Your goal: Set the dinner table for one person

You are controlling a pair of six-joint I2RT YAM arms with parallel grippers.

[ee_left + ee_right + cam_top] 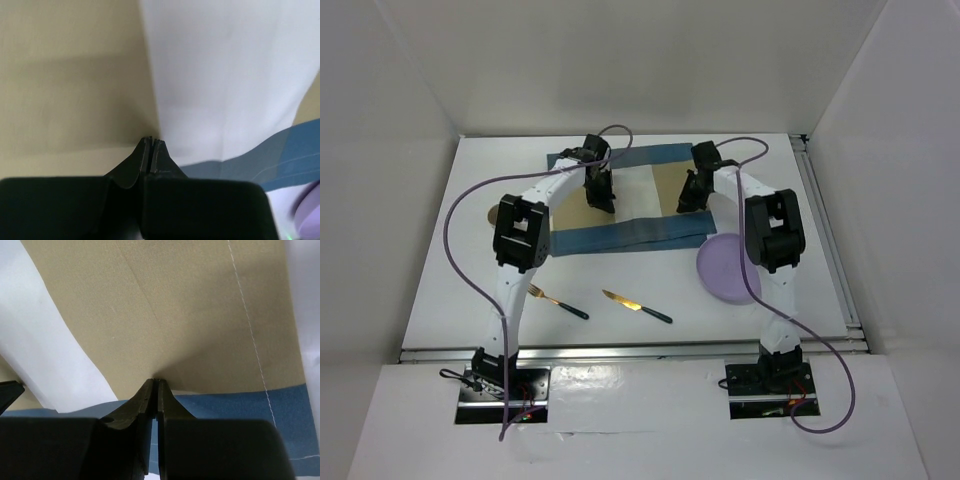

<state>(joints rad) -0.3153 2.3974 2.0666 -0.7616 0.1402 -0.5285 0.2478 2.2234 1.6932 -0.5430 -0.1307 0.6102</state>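
The dinner table (460,280) is a matte white top with white walls around it. A blue, beige and white striped placemat (642,192) lies at its middle back. My left gripper (603,203) is down on the mat's left part, jaws shut, tips pinching the cloth where beige meets white (151,139). My right gripper (686,205) is down on the mat's right part, jaws shut, tips pinching beige cloth just above the blue stripe (157,380). A lilac plate (725,270) lies by the mat's front right corner. A gold fork (558,302) and a gold knife (638,306), both dark-handled, lie in front.
A small brown round thing (492,214) shows partly behind my left arm, left of the mat. An aluminium rail (830,250) runs along the table's right edge and another along the near edge. The plate's rim also shows in the left wrist view (311,210).
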